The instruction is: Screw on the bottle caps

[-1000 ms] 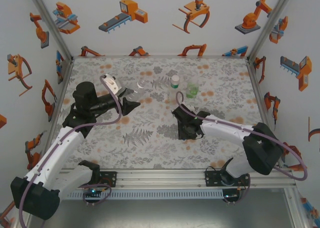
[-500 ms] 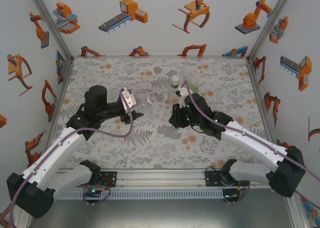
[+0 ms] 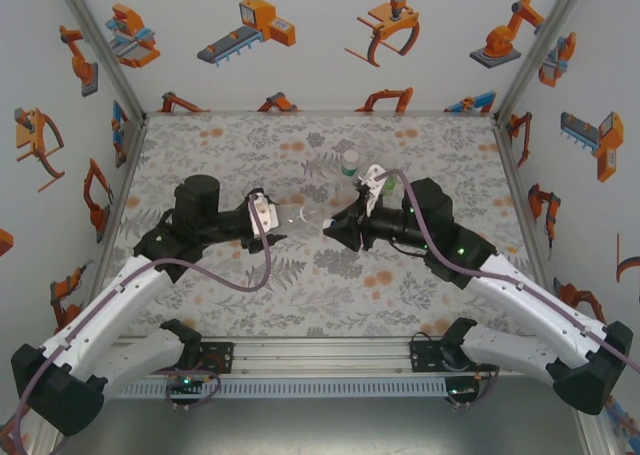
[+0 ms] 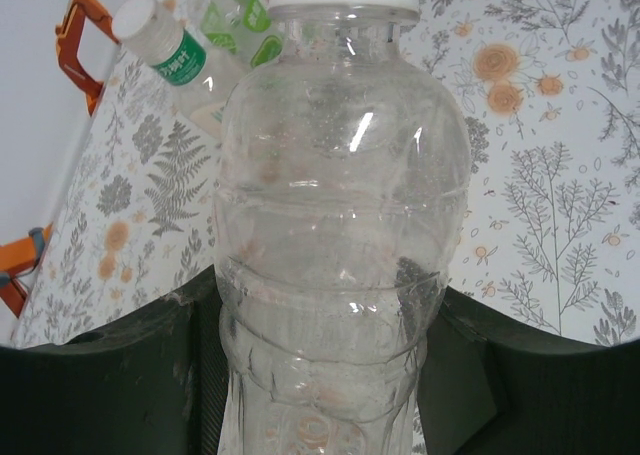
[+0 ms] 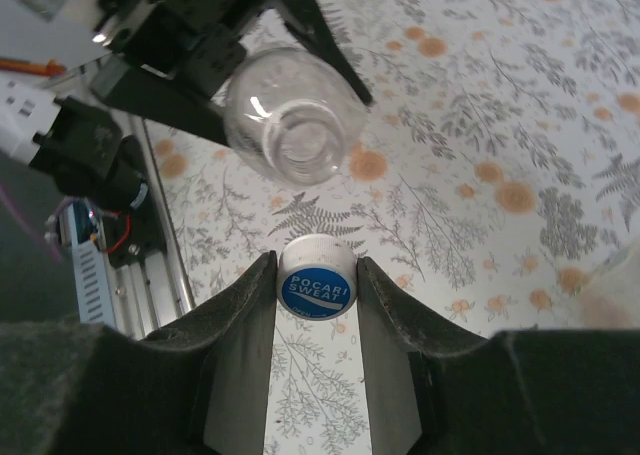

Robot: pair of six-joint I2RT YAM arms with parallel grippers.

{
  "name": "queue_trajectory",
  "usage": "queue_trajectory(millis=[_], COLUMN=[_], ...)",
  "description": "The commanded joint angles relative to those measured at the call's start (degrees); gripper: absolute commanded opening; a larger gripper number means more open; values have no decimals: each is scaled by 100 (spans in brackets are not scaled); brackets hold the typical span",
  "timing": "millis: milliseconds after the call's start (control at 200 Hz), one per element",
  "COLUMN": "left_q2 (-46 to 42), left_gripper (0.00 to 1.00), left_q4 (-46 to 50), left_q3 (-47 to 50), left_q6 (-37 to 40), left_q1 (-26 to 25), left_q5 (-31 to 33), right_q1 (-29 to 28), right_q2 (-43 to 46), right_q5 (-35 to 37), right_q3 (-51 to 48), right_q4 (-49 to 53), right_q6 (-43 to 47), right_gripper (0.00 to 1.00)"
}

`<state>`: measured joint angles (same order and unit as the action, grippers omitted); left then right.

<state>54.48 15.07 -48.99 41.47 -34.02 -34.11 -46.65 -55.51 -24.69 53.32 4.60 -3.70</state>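
Observation:
My left gripper is shut on a colourless bottle and holds it level above the table, neck pointing right. In the left wrist view the bottle sits between the dark fingers, and a white rim shows at its far end. My right gripper faces that neck from the right. It is shut on a cap, white with a blue printed top. The bottle's open mouth hangs just beyond the cap, apart from it.
A small bottle with a white cap and green label stands at the back of the floral table. The left wrist view has it beside a green-labelled bottle. Enclosure walls run along both sides.
My right arm has lifted off the table and swung left, so its gripper now faces the bottle's neck. The left gripper has carried the bottle to the right, towards the middle.

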Motion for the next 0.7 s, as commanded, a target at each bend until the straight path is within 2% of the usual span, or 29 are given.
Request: queue_trajectory(millis=[0,95,310,696], left_q2=[-148,-158,-106,-104], left_gripper=[0,0,0,0], left_q4=[80,135,389,472], left_q3=[49,39,-58,-84], left_q6=[350,409,580,615], left_q1=[-63,-86,-174,-268], left_q5=[-355,-451,-546,-529], right_q1=[-10,-10,-10,-15], right_q2=[258,367,218,-219], right_q5=[-1027,-1150,-1059,-1333], right_q3=[-27,-102,256,609], right_q4=[-452,-594,-217,-3], right_q6=[1175,1656,2315,2508], right_gripper=[9,6,6,6])
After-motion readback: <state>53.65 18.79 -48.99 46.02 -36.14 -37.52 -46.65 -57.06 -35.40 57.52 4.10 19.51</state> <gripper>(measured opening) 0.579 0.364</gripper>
